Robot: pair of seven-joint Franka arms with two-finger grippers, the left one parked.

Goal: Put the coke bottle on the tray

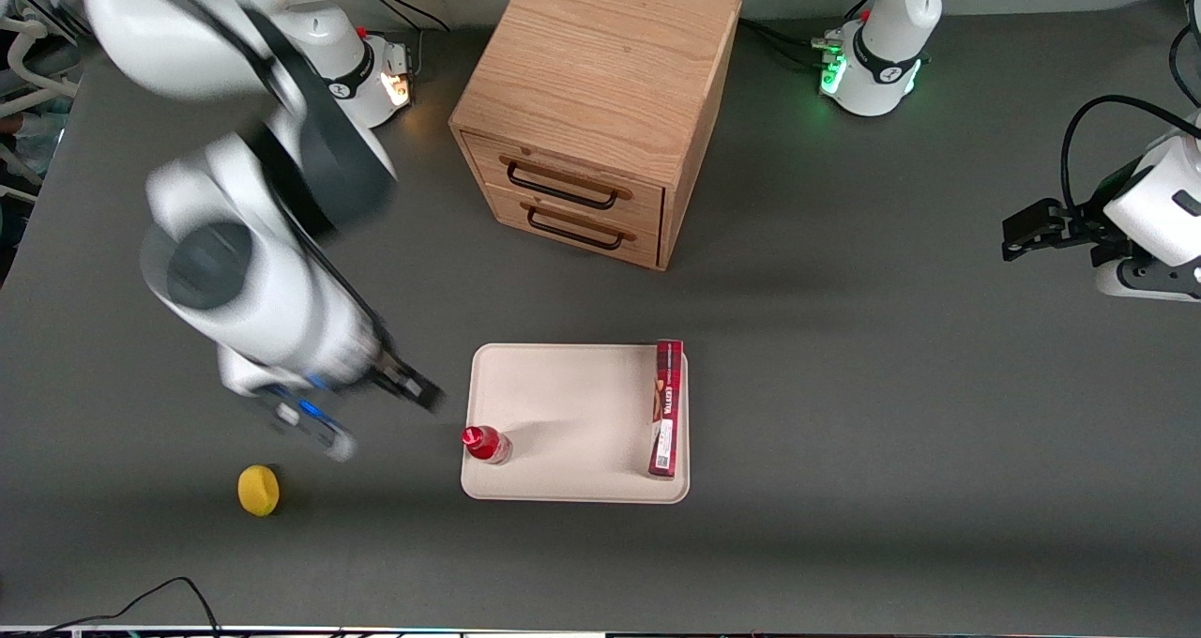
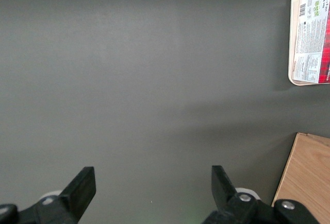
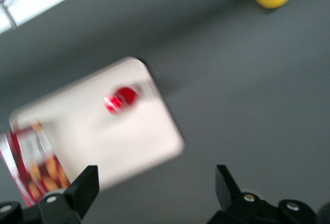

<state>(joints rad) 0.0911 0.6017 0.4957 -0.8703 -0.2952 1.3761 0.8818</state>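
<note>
**Standing bottle at the tray's edge**

Standing upright, cap up, the small glossy red coke bottle (image 1: 486, 444) sits on the smooth cream tray (image 1: 563, 403), at the rim nearest the working arm. A long red box (image 1: 666, 408) lies along another rim; the left wrist view shows its printed label. The gripper (image 1: 371, 413) hovers beside the tray, fingers spread, empty, near a yellow round fruit (image 1: 258, 490).

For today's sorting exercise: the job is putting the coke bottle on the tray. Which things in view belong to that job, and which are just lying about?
Belong to the job:
coke bottle, standing on the tray's edge
tray
gripper, open, empty, above the table beside the tray

Just lying about:
red box, on the tray
yellow lemon, on the table
wooden drawer cabinet
</note>
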